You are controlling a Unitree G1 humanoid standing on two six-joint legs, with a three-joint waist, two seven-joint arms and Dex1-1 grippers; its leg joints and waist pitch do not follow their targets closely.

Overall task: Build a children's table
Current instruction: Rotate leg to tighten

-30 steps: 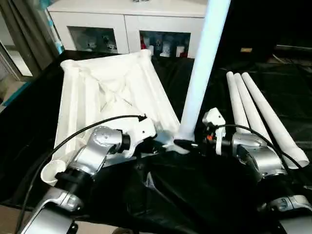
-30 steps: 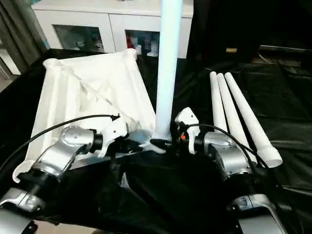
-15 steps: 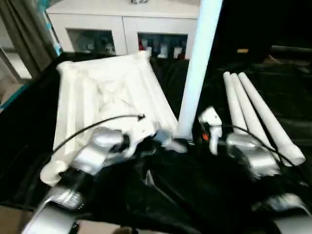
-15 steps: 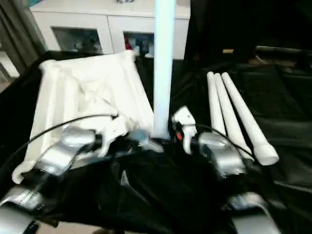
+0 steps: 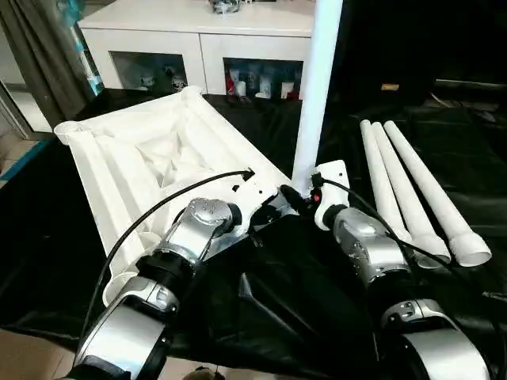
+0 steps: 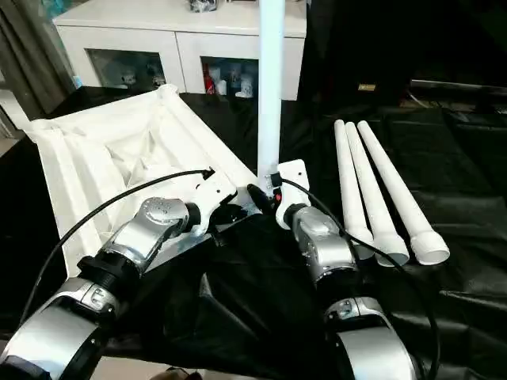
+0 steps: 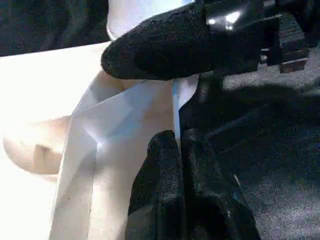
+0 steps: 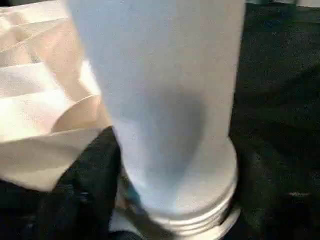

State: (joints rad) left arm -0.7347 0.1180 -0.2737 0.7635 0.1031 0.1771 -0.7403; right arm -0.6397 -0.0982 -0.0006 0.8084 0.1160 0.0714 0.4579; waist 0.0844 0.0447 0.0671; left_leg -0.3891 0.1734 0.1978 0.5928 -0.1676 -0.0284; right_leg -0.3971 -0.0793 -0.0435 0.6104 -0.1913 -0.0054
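The white tabletop (image 5: 158, 150) lies upside down on black cloth, ribbed underside up. One white leg (image 5: 313, 103) stands upright in its near right corner socket (image 8: 200, 210). My right gripper (image 5: 297, 196) is shut on this leg's base, and one of its black fingers (image 7: 165, 45) lies across the leg there. My left gripper (image 5: 265, 214) is shut, its fingertips (image 7: 170, 145) pressed against the tabletop's rim beside that corner. Three more legs (image 5: 412, 190) lie side by side on the cloth to the right.
A white cabinet (image 5: 198, 39) with glass-fronted shelves stands behind the work surface. Black cloth (image 5: 301, 277) covers the surface and bunches up between my forearms. A grey curtain (image 5: 40, 55) hangs at the far left.
The camera has barely shifted. The tabletop's far end has swung to the left, and its corner with the upright leg sits a little farther from me. Both grippers stay at that corner.
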